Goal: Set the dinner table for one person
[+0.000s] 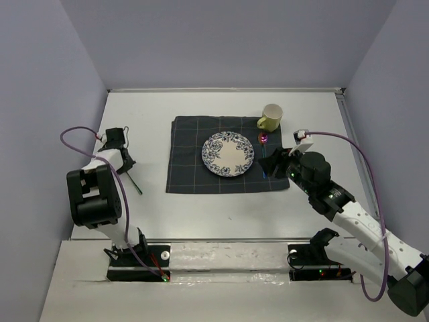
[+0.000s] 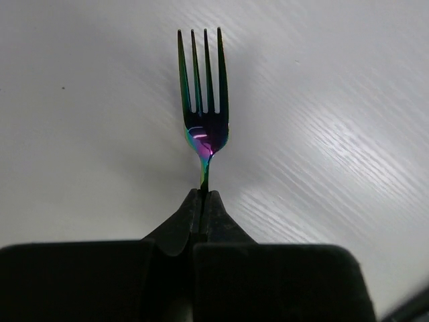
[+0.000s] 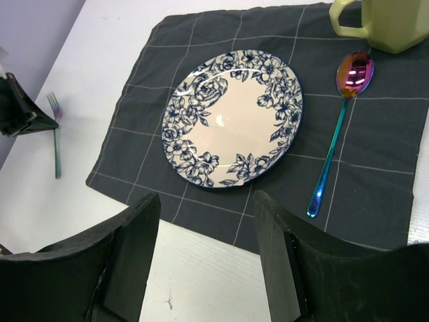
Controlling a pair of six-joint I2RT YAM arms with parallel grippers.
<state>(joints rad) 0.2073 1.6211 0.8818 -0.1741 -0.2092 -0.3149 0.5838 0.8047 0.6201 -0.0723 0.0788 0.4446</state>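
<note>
Obs.: left hand (image 2: 203, 201) pressed together, pinching the slim iridescent metal fork (image 2: 203, 100) at its neck, tines pointing away from the wrist. The fork is well left of the round white plate (image 3: 231, 117) with the blue floral rim. It is off the dark grey grid-lined cloth (image 3: 375, 194), over the plain white flat surface (image 1: 221, 208) that spreads out all round the plate. Cannot tell whether the fork has cleared the surface.

Right hand (image 3: 204, 201) spread, holding nothing, to the right of the plate. Iridescent metal spoon (image 3: 332, 154) lies just right of the plate; pale yellow ceramic mug (image 3: 385, 20) far-right of it.

Risks (judgement):
- The grip is narrow and on slick metal, so the fork may pivot or slip.
- A trailing handle could catch the cloth edge and drag the plate askew.
</note>
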